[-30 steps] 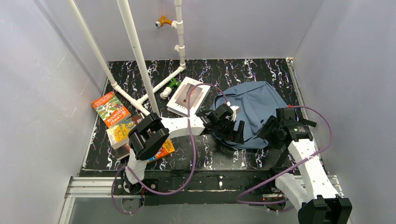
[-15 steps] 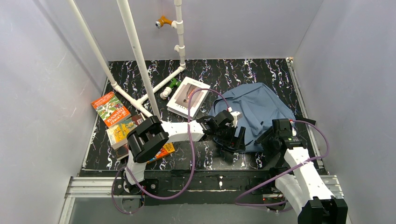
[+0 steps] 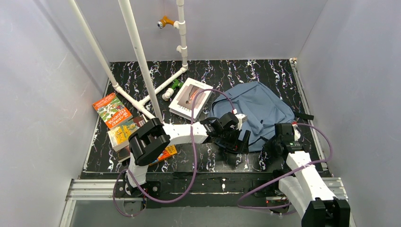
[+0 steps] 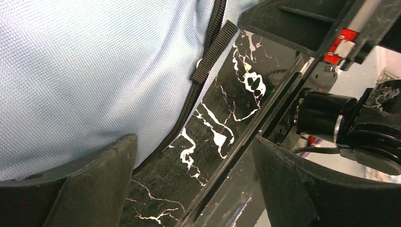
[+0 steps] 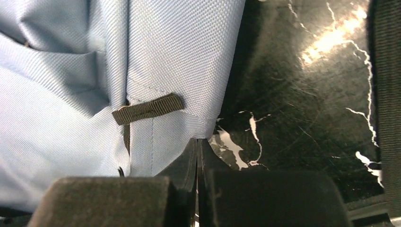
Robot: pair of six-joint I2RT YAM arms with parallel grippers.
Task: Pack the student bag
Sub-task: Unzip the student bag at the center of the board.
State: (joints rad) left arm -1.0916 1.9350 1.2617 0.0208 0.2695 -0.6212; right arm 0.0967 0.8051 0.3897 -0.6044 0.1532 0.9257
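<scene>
Student bag [image 3: 265,111] flat on black marbled surface [image 3: 236,71], right of centre, its near edge beside both claws. Left claw [image 3: 236,142] low at the bag's near-left edge, fingers [image 4: 94,189] spread wide, nothing gripped. Between them only black zipper trim [image 4: 189,106], a short webbing tab [image 4: 213,51] and bare surface. Right claw [image 3: 279,140] at the bag's near-right corner, tips pressed together with barely a slit, the blue fabric corner nipped between them. Small brown tag [image 5: 147,109] sewn on the fabric just above that corner. White book [image 3: 190,98] just beside the bag on its left. Orange book [image 3: 111,109] with a few others well apart at the far left, next to white pipes [image 3: 137,52].
</scene>
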